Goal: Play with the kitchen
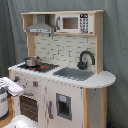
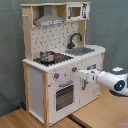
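at the front of the kitchen (image 2: 62, 60), the hand (image 2: 79, 73) reaches in beside the knobs (image 2: 56, 76) above the oven door (image 2: 64, 96); whether its fingers are parted or touching anything, i cannot tell. in the first exterior view it shows with part of the white arm, cut off at the edge. the kitchen stands upright on a wooden surface (image 2: 30, 120), a small pot (image 2: 47, 55) on its stove.

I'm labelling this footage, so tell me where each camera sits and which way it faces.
First exterior view: in front of the white and light-wood toy kitchen, off toward its sink end; the white gripper enters at the first exterior view's left.
Second exterior view: off its stove end; the white arm enters from the second exterior view's right.
Both show the small metal pot.
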You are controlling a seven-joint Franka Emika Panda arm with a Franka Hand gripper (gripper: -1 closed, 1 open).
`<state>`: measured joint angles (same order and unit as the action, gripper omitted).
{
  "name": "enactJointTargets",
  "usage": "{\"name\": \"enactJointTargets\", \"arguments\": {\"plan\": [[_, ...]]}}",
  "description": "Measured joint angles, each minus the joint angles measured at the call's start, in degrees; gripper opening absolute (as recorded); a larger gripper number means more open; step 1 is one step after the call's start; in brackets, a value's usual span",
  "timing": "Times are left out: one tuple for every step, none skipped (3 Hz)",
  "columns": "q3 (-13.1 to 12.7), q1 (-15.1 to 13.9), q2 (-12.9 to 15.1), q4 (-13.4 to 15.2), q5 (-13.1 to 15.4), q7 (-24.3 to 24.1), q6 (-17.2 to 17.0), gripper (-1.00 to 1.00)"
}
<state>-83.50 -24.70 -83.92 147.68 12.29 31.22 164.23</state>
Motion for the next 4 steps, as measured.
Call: {"name": "enactJointTargets", "arguments": {"plan": [[-0.89, -1.6, -2.39, 2.0, 0.0, -0.38, 5.5, 1.0], [-0.93, -3.89, -2.54, 3.05, 0.01, 0.17, 10.66, 1.0], [-0.91, -6.95, -2.54, 3.23, 0.01, 0.83, 15.63, 1.0], [-0.48, -10.87, -2.54, 3.24, 0.01, 2.14, 21.09, 1.0]]}}
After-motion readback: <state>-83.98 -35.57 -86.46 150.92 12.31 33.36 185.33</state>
